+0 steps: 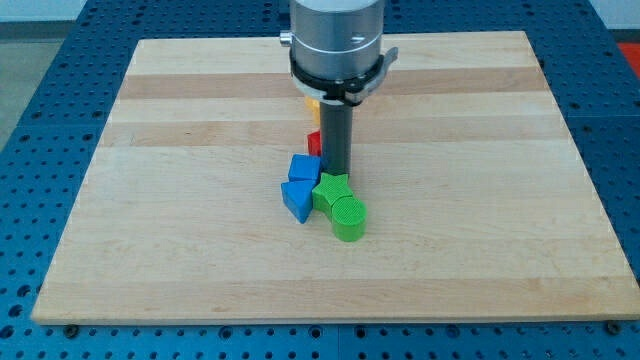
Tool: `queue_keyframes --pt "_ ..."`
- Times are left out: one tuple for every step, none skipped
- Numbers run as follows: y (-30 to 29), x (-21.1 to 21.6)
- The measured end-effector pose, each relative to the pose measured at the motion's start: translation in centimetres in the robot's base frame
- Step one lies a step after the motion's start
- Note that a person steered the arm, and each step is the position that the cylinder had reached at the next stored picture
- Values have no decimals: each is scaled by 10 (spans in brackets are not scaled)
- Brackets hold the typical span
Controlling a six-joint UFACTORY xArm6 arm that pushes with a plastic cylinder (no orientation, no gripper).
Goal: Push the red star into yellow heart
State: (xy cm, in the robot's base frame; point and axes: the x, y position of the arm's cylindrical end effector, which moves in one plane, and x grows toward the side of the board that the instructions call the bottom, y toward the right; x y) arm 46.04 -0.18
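The red star (pixel 314 142) shows only as a small red piece at the left of the rod, mostly hidden behind it. The yellow heart (pixel 312 102) shows only as a small yellow sliver above it, under the arm's silver head. My tip (pixel 336 173) is at the lower end of the dark rod, just below and right of the red star, touching the top of the green star (pixel 329 190).
A blue cube (pixel 304 167) and a blue triangle (pixel 296 199) sit left of the tip. A green cylinder (pixel 348 217) lies below the green star. The wooden board (pixel 180 200) has blue pegboard around it.
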Motion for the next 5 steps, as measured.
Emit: queue_keyframes --pt "-3 -1" --pt "-2 -35" --pt "-1 -46" --pt "2 -55" --pt "6 -58"
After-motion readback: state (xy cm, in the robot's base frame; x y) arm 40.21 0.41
